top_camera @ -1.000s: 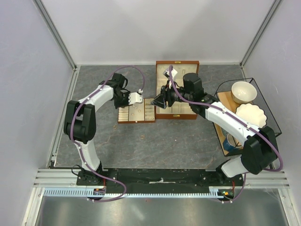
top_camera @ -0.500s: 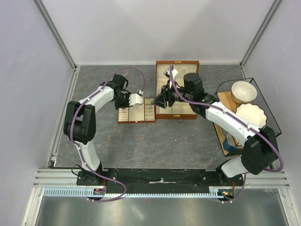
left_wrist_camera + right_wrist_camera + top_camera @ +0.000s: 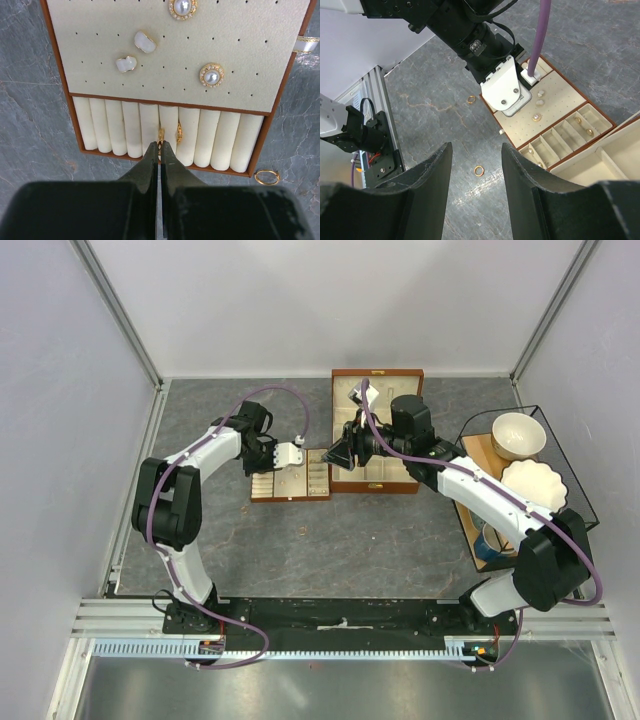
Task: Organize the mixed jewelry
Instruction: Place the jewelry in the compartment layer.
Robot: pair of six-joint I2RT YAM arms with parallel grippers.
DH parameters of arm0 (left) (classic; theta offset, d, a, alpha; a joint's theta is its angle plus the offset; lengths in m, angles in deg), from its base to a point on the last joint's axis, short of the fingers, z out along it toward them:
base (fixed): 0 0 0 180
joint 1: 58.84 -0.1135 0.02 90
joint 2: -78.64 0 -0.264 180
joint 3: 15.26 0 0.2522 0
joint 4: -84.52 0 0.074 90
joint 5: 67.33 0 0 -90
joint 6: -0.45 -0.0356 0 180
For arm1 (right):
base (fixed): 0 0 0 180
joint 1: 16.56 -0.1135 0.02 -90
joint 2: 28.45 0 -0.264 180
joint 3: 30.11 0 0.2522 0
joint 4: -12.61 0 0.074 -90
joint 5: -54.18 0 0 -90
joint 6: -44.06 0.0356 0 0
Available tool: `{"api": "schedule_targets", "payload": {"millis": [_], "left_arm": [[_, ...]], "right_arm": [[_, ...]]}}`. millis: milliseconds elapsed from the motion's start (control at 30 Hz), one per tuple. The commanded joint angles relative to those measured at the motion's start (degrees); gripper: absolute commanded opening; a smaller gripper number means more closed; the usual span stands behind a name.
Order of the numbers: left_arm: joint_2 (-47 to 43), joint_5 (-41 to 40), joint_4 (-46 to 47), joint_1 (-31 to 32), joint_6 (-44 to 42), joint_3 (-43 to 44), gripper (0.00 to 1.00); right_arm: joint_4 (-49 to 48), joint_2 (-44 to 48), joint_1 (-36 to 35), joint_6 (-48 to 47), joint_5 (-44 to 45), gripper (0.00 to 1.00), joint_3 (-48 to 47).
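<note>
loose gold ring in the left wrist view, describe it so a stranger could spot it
Find the cream tray with its row of padded rolls. Just past its lower right corner, a gold ring lies flat on the grey table. Unlike the rings wedged between the rolls, it sits outside the tray.

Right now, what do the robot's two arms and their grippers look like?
The left arm and right arm have white links between bulky black joints, each trailing a purple cable. The left gripper has black fingers tapering to narrow tips; the right gripper shows broad, rounded black fingers. A white block sits at the left wrist.
</note>
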Motion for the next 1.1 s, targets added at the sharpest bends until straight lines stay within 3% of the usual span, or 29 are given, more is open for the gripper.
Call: {"api": "schedule_targets", "payload": {"millis": [0, 633, 833, 933, 967, 1067], "left_arm": [[-0.84, 0.26, -1.05, 0.34, -2.0, 0.01, 0.02], [5.93, -3.35, 0.27, 1.92, -2.35, 3.71, 0.04], [4.97, -4.05, 1.5, 2.45, -0.33, 2.12, 0.18], [3.3, -3.97, 2.12, 2.45, 0.99, 1.77, 0.32], [2.6, -3.62, 2.47, 2.36, 1.34, 1.77, 0.42], [0.31, -2.21, 2.38, 2.27, 2.48, 2.21, 0.47]], "right_arm": [[-2.67, 2.01, 0.17, 0.08, -0.77, 0.52, 0.37], [-2.85, 2.36, 0.61, -0.01, -0.95, 0.52, 0.89], [-2.85, 2.62, 0.61, 0.08, -0.95, 0.52, 1.07], [-2.93, 2.88, 0.7, 0.08, -0.95, 0.52, 1.07], [-2.93, 2.97, 0.79, 0.16, -1.04, 0.52, 1.24], [-2.93, 3.24, 0.7, 0.08, -0.95, 0.52, 1.24]]}}
